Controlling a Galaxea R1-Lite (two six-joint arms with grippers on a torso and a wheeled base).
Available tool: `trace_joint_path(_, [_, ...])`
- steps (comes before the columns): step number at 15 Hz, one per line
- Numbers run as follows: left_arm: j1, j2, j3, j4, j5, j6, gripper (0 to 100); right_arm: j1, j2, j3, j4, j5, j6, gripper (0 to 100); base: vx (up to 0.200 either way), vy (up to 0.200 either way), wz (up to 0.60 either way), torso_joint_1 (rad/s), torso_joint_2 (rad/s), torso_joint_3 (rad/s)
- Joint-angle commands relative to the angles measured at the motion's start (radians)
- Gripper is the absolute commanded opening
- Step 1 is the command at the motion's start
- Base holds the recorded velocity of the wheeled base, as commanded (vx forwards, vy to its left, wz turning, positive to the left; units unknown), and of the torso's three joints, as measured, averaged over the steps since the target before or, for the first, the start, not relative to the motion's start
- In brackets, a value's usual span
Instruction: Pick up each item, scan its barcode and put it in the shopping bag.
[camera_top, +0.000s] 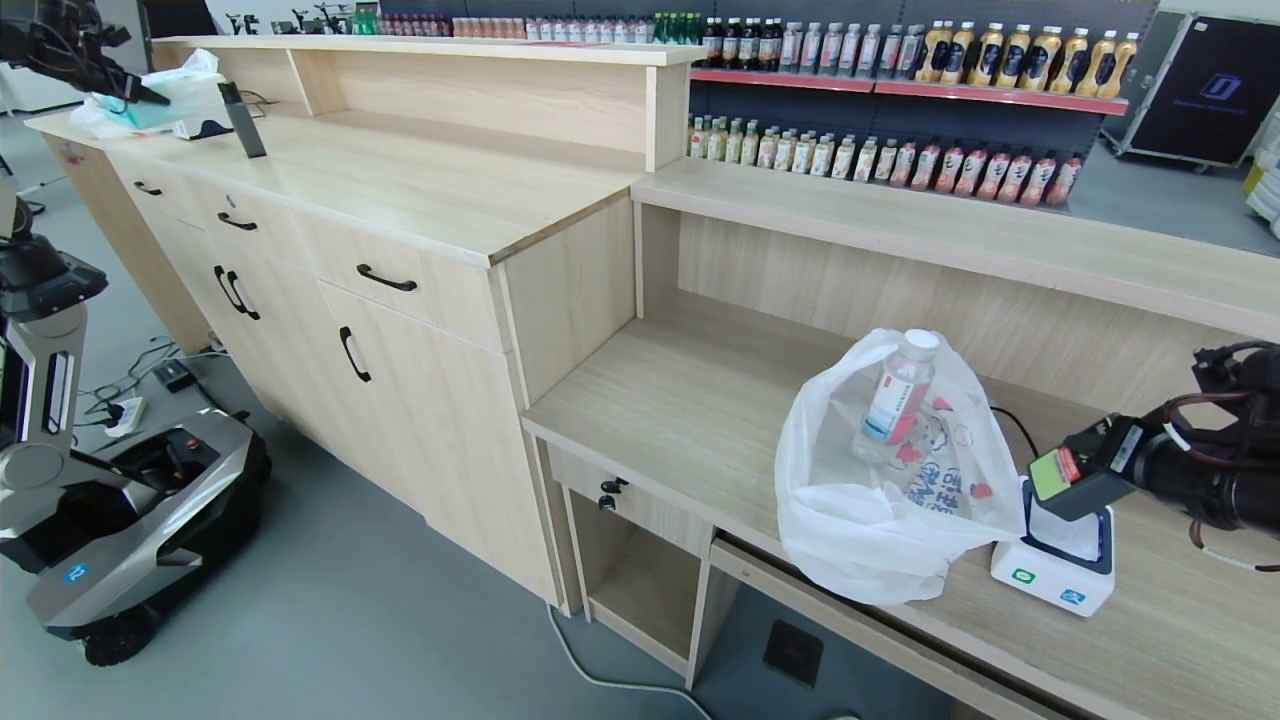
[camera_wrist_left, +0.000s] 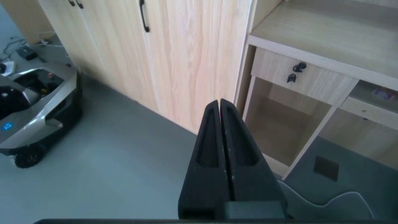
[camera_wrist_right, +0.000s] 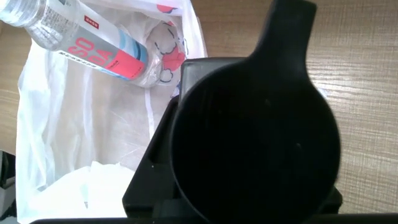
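left gripper (camera_wrist_left: 219, 106): far left of the shopping bag (camera_top: 850, 520), over the floor, fingers pressed together on nothing.
bottle (camera_top: 895, 400): leaning inside the bag, cap up.
scanner (camera_top: 1055, 575): just right of the bag.
right gripper (camera_top: 1070, 478): above the scanner; partly open, most likely holding something.
risk: probably the right arm snagging the bag's loose rim and toppling the bottle.

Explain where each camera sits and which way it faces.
Head: on the robot's head, looking forward and down at counter, shopping bag and scanner; right arm shows.
Left wrist: on the left arm, facing floor and cupboard doors; left gripper shows, fingers shut.
Right wrist: on the right arm, looking down into the shopping bag at the bottle, past a dark round shape.
Shared: head and right wrist both show shopping bag and bottle.
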Motion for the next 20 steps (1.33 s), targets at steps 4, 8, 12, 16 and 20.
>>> trace_joint_path(4, [0.0, 0.0, 0.0, 0.0, 0.0, 0.0, 0, 0.0, 0.002, 0.0, -0.002, -0.002, 0.0, 0, 0.0, 0.0, 0.0, 0.0, 0.0, 0.0])
trace_joint_path(8, [0.0, 0.0, 0.0, 0.0, 0.0, 0.0, 0, 0.0, -0.007, 0.003, -0.008, 0.008, -0.003, 0, 0.0, 0.0, 0.0, 0.0, 0.0, 0.0])
trace_joint_path(12, [0.0, 0.0, 0.0, 0.0, 0.0, 0.0, 0, 0.049, -0.044, 0.029, -0.235, 0.081, -0.483, 0, 0.0, 0.0, 0.0, 0.0, 0.0, 0.0])
trace_joint_path(16, [0.0, 0.0, 0.0, 0.0, 0.0, 0.0, 0, 0.024, -0.05, 0.086, -0.355, 0.09, -0.893, 0, 0.0, 0.0, 0.0, 0.0, 0.0, 0.0])
trace_joint_path(20, [0.0, 0.0, 0.0, 0.0, 0.0, 0.0, 0, 0.029, -0.05, 0.095, -0.408, 0.198, -0.931, 0, 0.0, 0.0, 0.3, 0.001, 0.0, 0.004])
